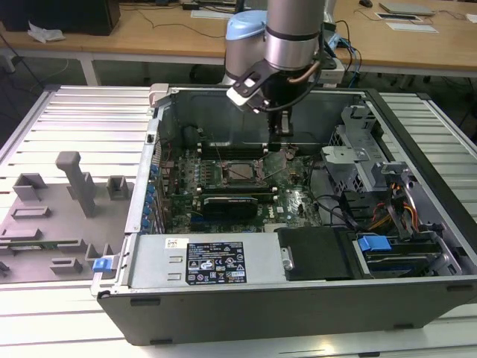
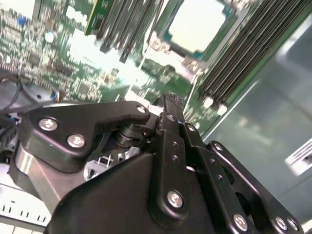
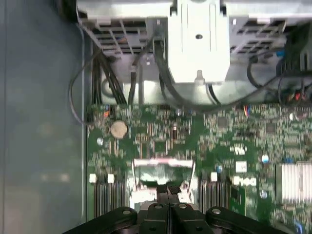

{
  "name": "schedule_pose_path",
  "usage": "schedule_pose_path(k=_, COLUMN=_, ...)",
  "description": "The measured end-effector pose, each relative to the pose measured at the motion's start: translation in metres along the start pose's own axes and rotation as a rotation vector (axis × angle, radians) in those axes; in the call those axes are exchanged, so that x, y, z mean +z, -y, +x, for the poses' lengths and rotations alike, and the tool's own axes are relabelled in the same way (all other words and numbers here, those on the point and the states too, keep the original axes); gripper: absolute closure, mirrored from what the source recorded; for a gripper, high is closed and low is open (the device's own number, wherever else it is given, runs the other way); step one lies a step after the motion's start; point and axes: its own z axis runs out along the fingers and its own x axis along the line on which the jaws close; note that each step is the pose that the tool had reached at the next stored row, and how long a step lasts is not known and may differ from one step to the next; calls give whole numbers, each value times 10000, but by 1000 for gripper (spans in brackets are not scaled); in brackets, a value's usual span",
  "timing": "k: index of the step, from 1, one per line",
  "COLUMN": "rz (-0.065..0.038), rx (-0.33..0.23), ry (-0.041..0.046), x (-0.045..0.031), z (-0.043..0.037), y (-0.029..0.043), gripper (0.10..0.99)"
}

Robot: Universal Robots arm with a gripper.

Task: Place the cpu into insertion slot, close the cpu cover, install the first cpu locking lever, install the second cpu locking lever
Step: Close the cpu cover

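Note:
The cpu point(image 1: 242, 173) lies flat in the socket in the middle of the green motherboard, inside the open computer case. Its pale silver top point(image 2: 197, 24) also appears in the second wrist view. The cpu cover point(image 1: 223, 171) shows as a silvery frame swung open beside the chip. My gripper point(image 1: 282, 143) hangs low over the board, just to the exterior view's right of the socket. Its black fingers point(image 3: 171, 191) are pressed together with nothing between them, tips point(image 2: 169, 100) near the socket's edge. I can make out the locking levers as thin metal arms raised beside the socket.
The case walls point(image 1: 160, 134) ring the board. A drive cage point(image 1: 350, 142) with cables stands at the exterior view's right. A black shroud point(image 1: 320, 253) and a card point(image 1: 231, 203) lie in front. Memory slots flank the socket. A grey fixture point(image 1: 67, 201) sits on the table to the left.

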Motion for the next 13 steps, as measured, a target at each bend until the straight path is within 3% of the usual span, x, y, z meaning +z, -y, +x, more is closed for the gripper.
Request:
schedule_pose_path(k=5, rz=85, rx=2, ry=3, x=20, z=2, y=-252, gripper=980)
schedule_pose_path(k=9, rz=166, rx=2, ry=3, x=83, z=2, y=-370, gripper=980)
schedule_pose_path(k=13, rz=236, rx=4, ry=5, x=134, z=2, y=-436, gripper=980)
